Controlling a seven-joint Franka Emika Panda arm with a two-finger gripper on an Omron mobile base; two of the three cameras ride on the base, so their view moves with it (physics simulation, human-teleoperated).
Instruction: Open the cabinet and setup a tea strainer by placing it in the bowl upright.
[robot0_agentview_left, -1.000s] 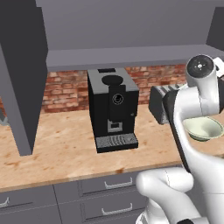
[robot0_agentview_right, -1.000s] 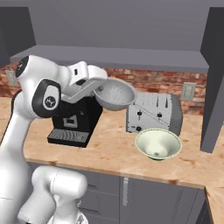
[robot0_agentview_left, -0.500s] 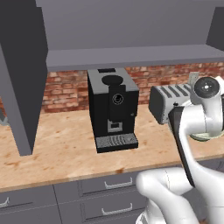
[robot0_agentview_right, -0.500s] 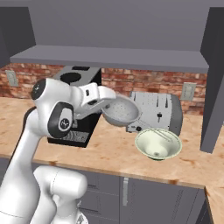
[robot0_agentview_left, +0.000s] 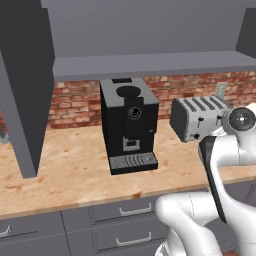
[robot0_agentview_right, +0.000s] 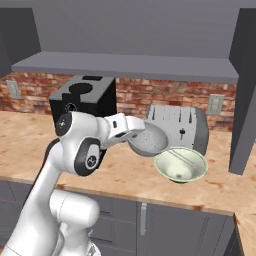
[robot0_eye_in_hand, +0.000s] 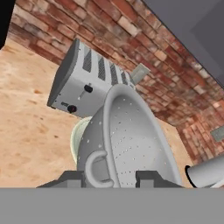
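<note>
The tea strainer is dull perforated grey metal. The bowl looks smooth, glazed pale ceramic at its 4 o'clock. The toaster is brushed silver metal; the countertop light grained wood; the backsplash rough red brick.

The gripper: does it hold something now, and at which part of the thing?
The gripper holds the tea strainer, clamped at the rim by the small loop, beside the bowl.
</note>
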